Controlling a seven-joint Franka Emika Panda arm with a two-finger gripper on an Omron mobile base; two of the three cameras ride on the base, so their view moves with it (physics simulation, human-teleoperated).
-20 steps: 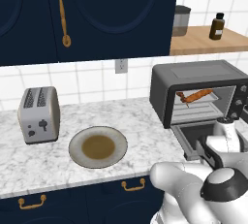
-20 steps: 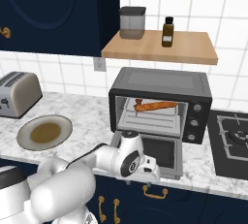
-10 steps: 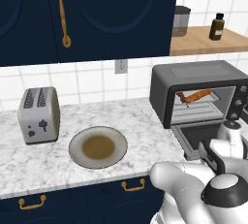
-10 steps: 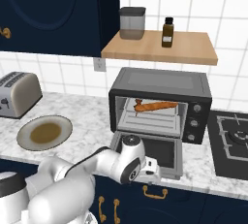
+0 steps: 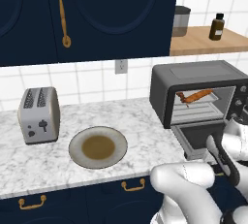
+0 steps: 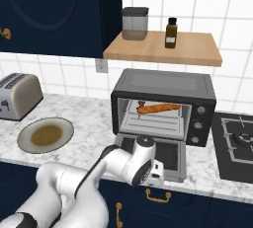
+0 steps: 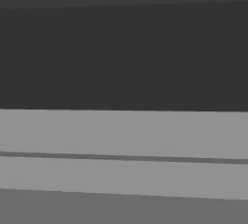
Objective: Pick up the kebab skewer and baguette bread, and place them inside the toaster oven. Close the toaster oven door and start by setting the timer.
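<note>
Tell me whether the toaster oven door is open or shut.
Open. The toaster oven door lies folded down flat in front of the toaster oven, exposing the rack with the baguette bread inside.

White Franka Panda arm (image 6: 74,182) with dark joints
Glossy, rounded white shells meet at black seams; a round dark cap (image 6: 145,141) tops the wrist housing above a small white flange

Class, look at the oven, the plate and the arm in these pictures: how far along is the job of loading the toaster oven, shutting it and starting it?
Done: the kebab skewer and baguette bread lie on the rack inside the toaster oven, and the plate holds no food.

In hand: the arm reaches low at the dropped-open toaster oven door.

Left: closing the door and setting the timer knob.
</note>
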